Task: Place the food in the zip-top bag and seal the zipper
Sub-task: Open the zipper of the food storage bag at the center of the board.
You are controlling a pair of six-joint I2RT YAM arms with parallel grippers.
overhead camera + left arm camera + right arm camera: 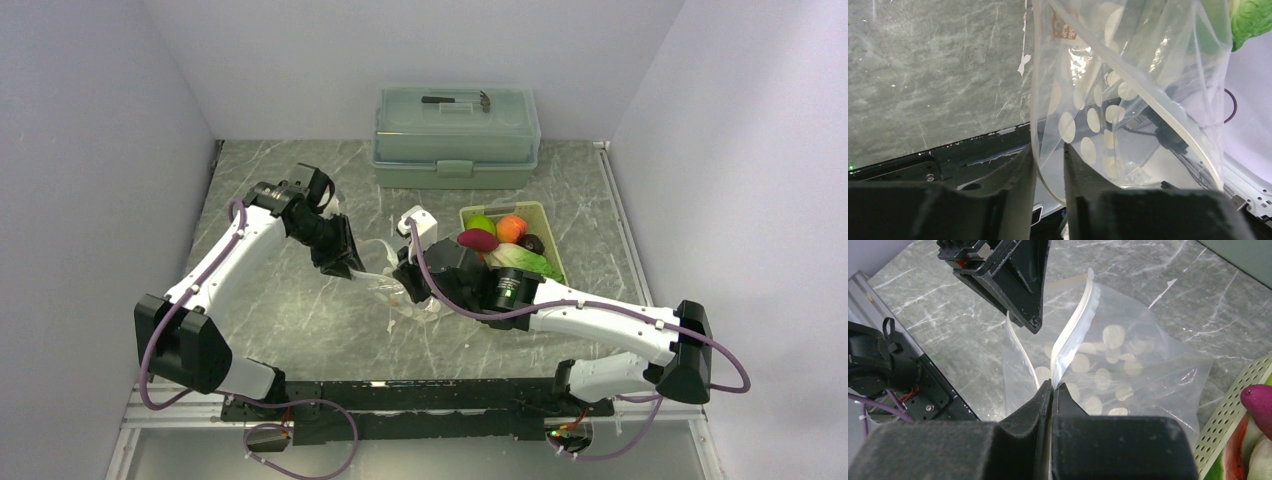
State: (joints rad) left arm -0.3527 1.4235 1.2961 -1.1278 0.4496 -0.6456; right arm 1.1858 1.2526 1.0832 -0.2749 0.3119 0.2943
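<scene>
Pinching one lip of the zip-top bag [1118,355], my right fingers [1020,415] are pressed together on the film, and the white zipper [1073,325] strip rises straight up out of them. My left fingers [1015,175] stand a little apart around the opposite lip. From my left wrist I see that edge run down through the narrow gap, lying against one finger's inner face with space showing beside the other, so it is not squeezed from both sides. Between the two lips the mouth gapes in a narrow V, and the polka-dotted body of the pouch trails away from my right wrist toward the grey marbled bench [300,310]. From above, the bag sits near the middle of the bench between my two wrists, just left of the pale yellow-green perforated tray [545,215]. All the food I can see lies in that tray. The green fruit [481,223] and the orange-red fruit [511,228] are side by side at its far end, with the magenta root [477,240] along the left edge nearest the bag and the dark round piece [533,243] to the right. The lettuce [535,262] is at the near end, partly behind my right wrist. A red watermelon slice [1232,455] shows at the tray's rim in my right wrist view. At the back of the bench, well apart from the bag, stands the lidded grey-green box [457,150].
</scene>
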